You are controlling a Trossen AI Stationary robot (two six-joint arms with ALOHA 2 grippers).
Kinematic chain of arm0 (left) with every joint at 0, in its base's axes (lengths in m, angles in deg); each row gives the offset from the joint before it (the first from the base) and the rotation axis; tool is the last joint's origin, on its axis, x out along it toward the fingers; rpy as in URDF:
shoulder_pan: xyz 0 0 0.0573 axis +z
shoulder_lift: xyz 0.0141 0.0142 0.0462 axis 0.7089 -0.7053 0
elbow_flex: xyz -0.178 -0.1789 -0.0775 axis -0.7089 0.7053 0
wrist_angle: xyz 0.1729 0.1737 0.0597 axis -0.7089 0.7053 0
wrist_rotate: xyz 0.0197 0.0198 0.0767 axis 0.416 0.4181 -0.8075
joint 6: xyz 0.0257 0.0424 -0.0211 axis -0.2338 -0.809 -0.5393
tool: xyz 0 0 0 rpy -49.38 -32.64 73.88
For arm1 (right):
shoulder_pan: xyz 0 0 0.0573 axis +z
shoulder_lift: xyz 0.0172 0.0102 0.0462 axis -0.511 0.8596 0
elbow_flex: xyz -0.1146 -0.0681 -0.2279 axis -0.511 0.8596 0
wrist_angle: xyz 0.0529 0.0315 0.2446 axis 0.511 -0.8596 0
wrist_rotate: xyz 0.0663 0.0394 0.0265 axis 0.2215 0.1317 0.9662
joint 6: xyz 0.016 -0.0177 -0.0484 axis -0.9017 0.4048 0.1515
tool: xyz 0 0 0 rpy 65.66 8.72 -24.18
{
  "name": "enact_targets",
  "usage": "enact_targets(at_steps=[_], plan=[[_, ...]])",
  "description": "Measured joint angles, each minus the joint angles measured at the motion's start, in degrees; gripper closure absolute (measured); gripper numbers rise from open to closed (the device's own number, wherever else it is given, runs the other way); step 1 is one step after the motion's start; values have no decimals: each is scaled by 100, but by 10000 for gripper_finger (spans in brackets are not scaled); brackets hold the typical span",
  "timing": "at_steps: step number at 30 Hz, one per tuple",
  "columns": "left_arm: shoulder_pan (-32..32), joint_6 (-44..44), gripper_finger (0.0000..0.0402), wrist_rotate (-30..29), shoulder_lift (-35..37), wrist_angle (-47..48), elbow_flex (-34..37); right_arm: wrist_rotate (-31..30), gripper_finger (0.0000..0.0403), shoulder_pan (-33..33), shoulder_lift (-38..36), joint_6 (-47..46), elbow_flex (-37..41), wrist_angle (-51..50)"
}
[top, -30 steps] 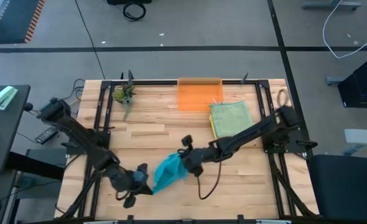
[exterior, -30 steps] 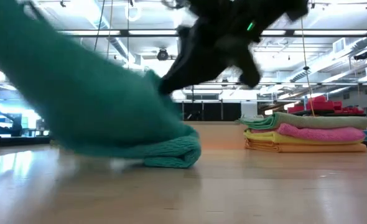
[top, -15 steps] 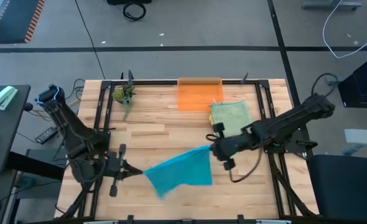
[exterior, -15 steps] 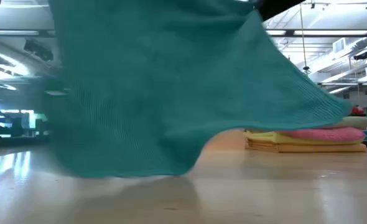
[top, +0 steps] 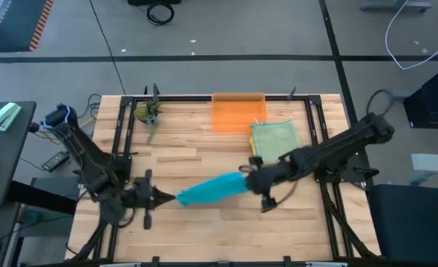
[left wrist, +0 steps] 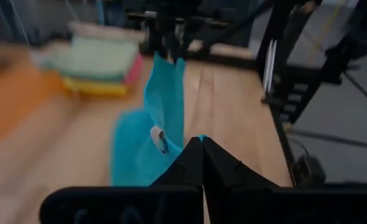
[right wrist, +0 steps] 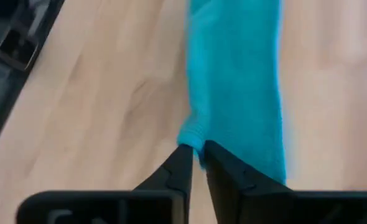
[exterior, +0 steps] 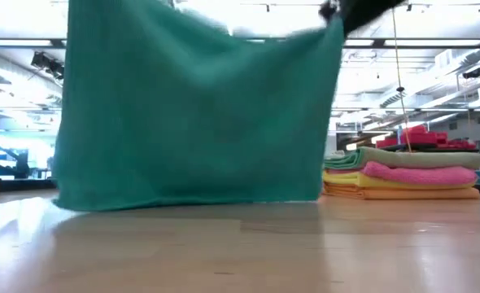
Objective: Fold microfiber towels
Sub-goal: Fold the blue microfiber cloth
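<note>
Both grippers, left gripper and right gripper, clamp the teal towel, stretched mid-frame. Next, I judge, lay it flat for folding.

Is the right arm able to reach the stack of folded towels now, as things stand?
Probably not yet: the right gripper grips the teal towel, stretched to the left gripper. The stack lies close beside that arm.

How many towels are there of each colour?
Teal towel, held up between the two grippers: 1
Sage green towel, top of the stack: 1
Pink towel: 1
Yellow towel: 1
Orange towel, bottom of the stack: 1
Total: 5
</note>
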Motion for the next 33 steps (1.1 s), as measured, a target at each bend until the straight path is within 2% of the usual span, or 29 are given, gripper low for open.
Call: enact_targets(at_steps=[2,7,12,17,21,23,26,33], plan=[[53,456,397,208,-400,36,0,255,344,144,400,-417,292,389],[61,1167,397,461,-1619,-362,-4,289,314,731,1570,-710,966,1686],[65,1401,397,848,-2440,-819,-2,187,268,1003,2195,-1481,929,1667],[65,1536,394,882,-2573,-854,-2,73,209,946,1829,-1983,829,1208],[65,1496,395,880,-2556,-872,-2,-1004,176,752,1291,-1778,858,1553],[65,1494,397,882,-2556,-878,-2,-1220,168,585,1272,-1638,961,1695],[65,1494,393,882,-2556,-881,-2,-1046,169,377,1357,-1414,1027,2278],[65,1484,397,882,-2556,-877,-2,-724,185,142,1994,-1196,1052,2774]])
